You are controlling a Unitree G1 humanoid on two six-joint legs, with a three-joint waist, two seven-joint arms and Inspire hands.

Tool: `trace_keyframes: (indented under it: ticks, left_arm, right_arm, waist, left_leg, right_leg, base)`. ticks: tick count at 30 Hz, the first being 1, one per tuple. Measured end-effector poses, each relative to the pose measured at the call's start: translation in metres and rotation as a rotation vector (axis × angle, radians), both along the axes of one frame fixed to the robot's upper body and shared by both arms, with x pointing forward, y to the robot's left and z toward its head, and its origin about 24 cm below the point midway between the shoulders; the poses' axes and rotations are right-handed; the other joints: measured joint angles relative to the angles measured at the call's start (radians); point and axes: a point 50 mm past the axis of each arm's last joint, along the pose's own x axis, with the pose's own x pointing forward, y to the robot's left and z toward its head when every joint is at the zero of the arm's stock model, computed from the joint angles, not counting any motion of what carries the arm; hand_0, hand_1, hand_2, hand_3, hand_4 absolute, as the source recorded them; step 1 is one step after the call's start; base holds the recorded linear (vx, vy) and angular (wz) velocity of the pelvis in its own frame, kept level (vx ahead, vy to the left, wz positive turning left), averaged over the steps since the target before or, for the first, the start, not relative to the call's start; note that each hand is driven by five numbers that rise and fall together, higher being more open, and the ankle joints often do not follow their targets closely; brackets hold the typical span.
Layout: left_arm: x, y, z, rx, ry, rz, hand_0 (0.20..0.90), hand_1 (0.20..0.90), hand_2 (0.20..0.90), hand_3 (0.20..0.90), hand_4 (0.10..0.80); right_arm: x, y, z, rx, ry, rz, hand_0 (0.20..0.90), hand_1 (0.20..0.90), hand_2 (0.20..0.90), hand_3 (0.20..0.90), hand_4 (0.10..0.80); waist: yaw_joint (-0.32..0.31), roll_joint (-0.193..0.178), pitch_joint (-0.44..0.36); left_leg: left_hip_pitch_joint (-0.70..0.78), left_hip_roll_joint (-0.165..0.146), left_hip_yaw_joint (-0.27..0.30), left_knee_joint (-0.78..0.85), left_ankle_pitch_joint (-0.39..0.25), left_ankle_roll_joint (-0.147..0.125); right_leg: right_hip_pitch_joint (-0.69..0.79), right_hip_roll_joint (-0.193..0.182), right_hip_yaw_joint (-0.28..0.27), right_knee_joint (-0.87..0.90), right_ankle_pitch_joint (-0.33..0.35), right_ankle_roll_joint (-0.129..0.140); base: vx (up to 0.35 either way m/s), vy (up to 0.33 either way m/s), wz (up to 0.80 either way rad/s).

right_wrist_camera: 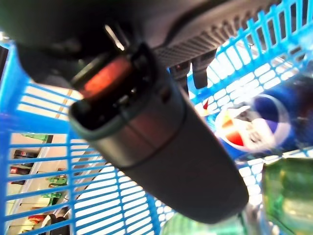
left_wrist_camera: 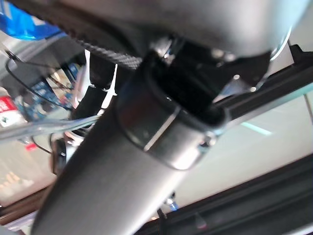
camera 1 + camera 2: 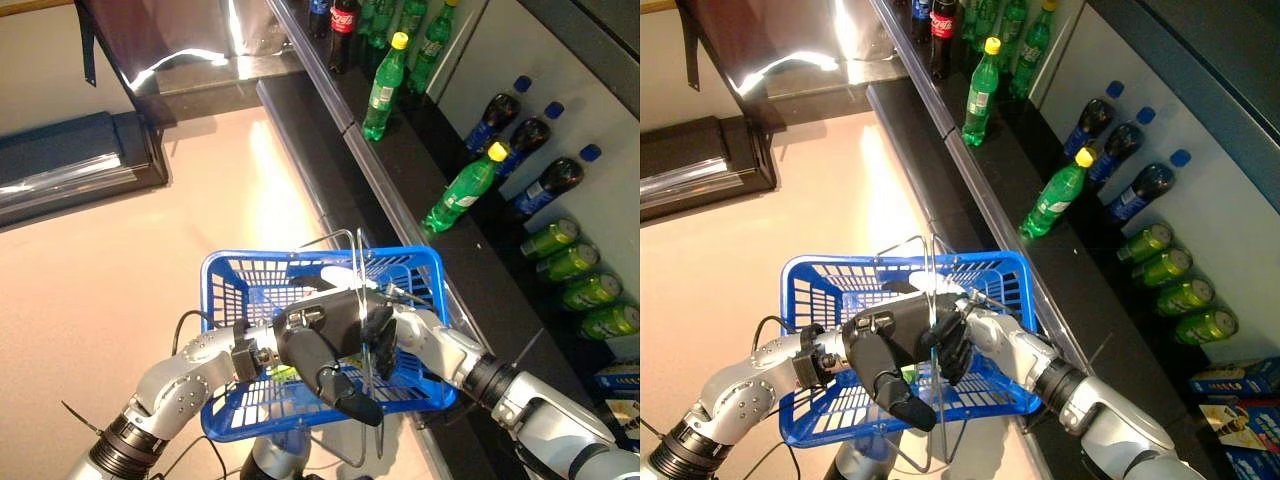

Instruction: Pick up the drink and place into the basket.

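A blue plastic basket with wire handles hangs in front of me. My left hand sits over its middle, fingers curled round a wire handle. My right hand reaches into the basket from the right, mostly hidden behind the left hand. In the right wrist view its thumb is straight and holds nothing. Past the thumb, a bottle with a blue, red and white label and a green bottle lie inside the basket.
A dark shelf runs along the right with green bottles, dark cola bottles and green cans. A metal shelf rail passes just behind the basket. A dark glossy cabinet stands at the upper left.
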Motion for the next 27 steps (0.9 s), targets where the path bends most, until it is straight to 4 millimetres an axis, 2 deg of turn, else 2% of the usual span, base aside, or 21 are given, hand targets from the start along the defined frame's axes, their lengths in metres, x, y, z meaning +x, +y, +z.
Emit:
trace_keyframes:
  ticks: [18,24,27]
  left_arm:
    - [-0.0001,-0.0003,-0.0007,0.005,0.005,0.001,0.3,0.3,0.3,0.2,0.1]
    - [0.0031,0.0007,-0.0016,0.025,0.014,0.065,0.3,0.3,0.3,0.2,0.1]
    - [0.0036,0.005,-0.0027,0.024,0.015,0.109,0.3,0.3,0.3,0.2,0.1]
  right_arm:
    - [-0.0011,0.0051,0.0005,0.014,0.005,0.01,0.9,0.9,0.9,0.9,0.8]
    - [-0.0001,0.003,0.0027,0.039,0.002,-0.008,0.9,0.9,0.9,0.9,0.8]
    - [-0.0021,-0.003,0.0049,0.107,0.011,-0.048,0.9,0.9,0.9,0.9,0.8]
  waist:
    - [-0.004,0.0,0.0]
    - [-0.005,0.0,0.0]
    - [-0.006,0.0,0.0]
  left_leg:
    - [0.0,0.0,0.001,0.0,0.0,0.0]
    - [0.0,0.001,0.004,0.0,0.0,0.0]
    - [0.0,0.002,0.007,-0.001,0.0,0.0]
  right_leg:
    - [0.0,0.0,0.0,0.0,0.0,0.0]
    - [-0.003,-0.001,0.003,0.0,0.0,0.0]
    - [-0.005,-0.002,0.006,0.0,0.0,0.0]
  base:
    - [0.0,0.0,0.0]
    - [0.0,0.0,0.0]
    - [-0.016,0.009,-0.02]
